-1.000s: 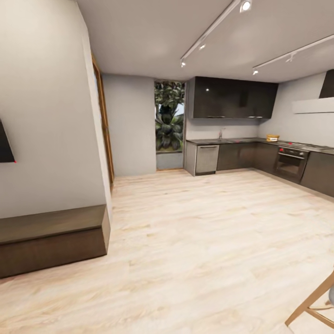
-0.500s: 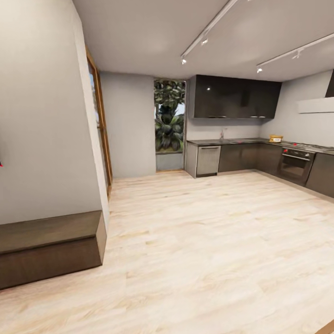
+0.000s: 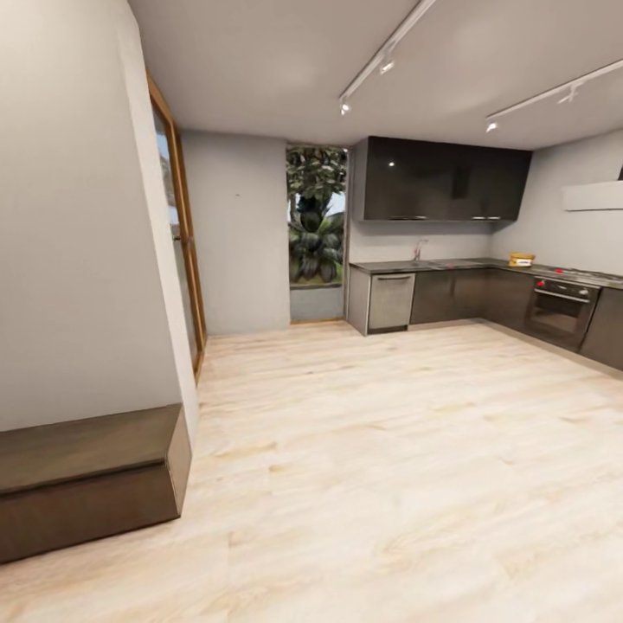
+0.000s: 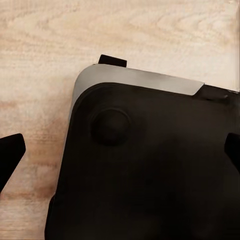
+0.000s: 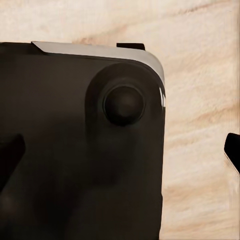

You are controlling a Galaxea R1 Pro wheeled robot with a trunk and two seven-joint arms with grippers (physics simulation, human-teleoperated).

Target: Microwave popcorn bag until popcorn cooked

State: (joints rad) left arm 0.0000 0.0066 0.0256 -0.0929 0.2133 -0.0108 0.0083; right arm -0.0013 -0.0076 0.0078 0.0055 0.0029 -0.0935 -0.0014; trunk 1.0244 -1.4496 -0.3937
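Far off at the right of the head view, the grey countertop point(image 3: 450, 264) runs over dark cabinets. On it stands a small tan-yellow bag with a pale label, apparently the popcorn bag point(image 3: 522, 259). The microwave is out of view. In the left wrist view, my left gripper point(image 4: 120, 155) hangs open over my dark base and the wooden floor, its black fingertips point(image 4: 10, 155) far apart. In the right wrist view, my right gripper point(image 5: 120, 155) is open too, with nothing between its fingertips point(image 5: 233, 150).
Pale wooden floor point(image 3: 389, 433) stretches to the kitchen. A low dark bench point(image 3: 86, 476) sits against the wall at the near left. A steel dishwasher point(image 3: 390, 300), a built-in oven point(image 3: 561, 311) and a tall window with plants point(image 3: 316, 216) stand at the back.
The whole head view has shifted as the camera moved forward: the bench slid down-left, and the wooden chair leg at the lower right has left the picture.
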